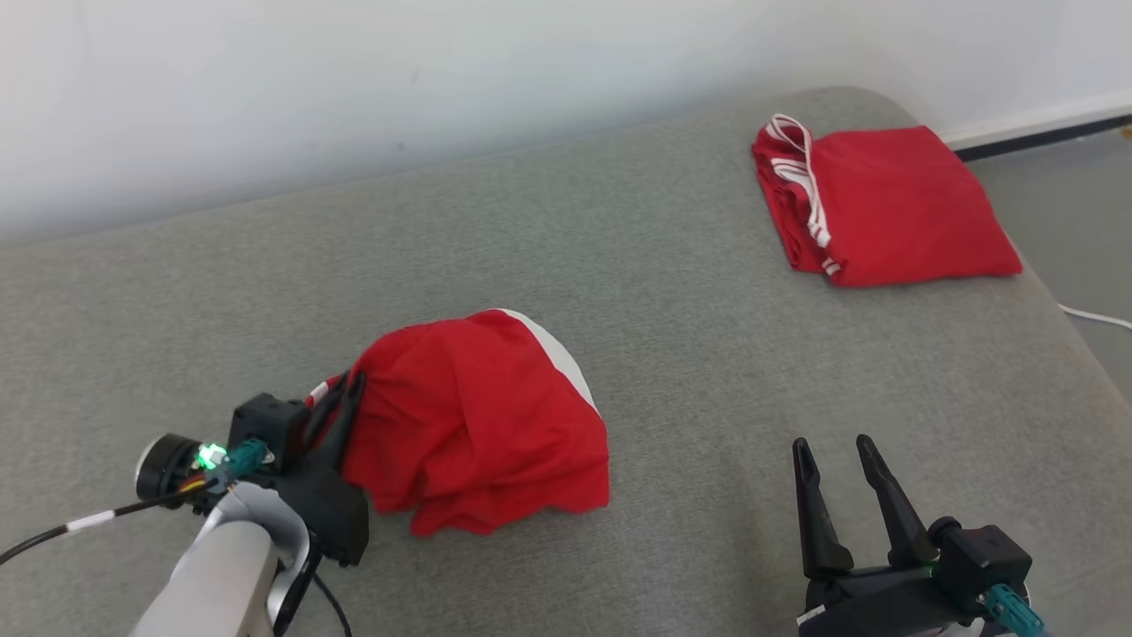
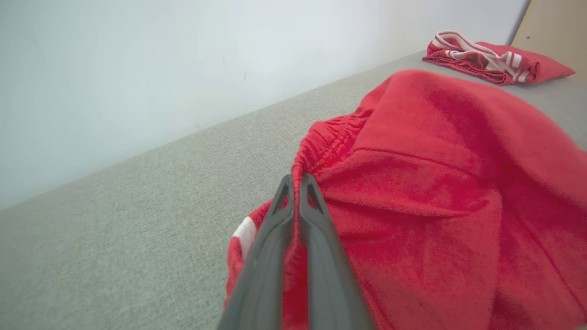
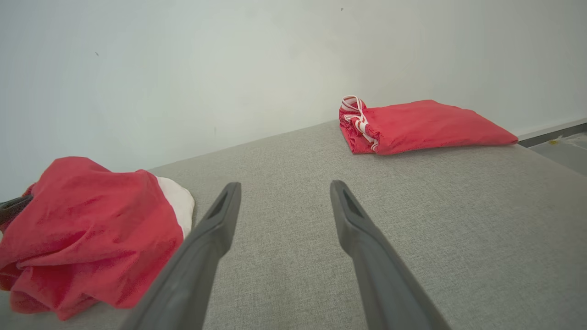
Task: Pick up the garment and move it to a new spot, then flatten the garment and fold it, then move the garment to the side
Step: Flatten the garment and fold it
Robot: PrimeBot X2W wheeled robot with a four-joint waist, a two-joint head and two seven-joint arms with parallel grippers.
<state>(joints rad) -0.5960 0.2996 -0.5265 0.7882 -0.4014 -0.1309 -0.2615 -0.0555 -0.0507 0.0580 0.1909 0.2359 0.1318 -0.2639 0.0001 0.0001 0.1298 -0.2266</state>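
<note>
A crumpled red garment (image 1: pixel 478 425) with a white panel lies bunched on the grey cushioned surface, left of centre in the head view. My left gripper (image 1: pixel 347 394) is shut on the garment's gathered elastic edge at its left side; in the left wrist view the left gripper (image 2: pixel 297 179) pinches the red garment (image 2: pixel 435 183) between both fingers. My right gripper (image 1: pixel 834 447) stands open at the lower right, apart from the cloth, with nothing between its fingers. The right wrist view shows the right gripper (image 3: pixel 284 187) open and the garment (image 3: pixel 87 224) off to its left.
A second red garment (image 1: pixel 884 208) with white stripes lies folded at the far right corner of the grey surface (image 1: pixel 690 336). A white wall runs along the back. The surface's right edge drops to the floor, where a white cable (image 1: pixel 1097 316) lies.
</note>
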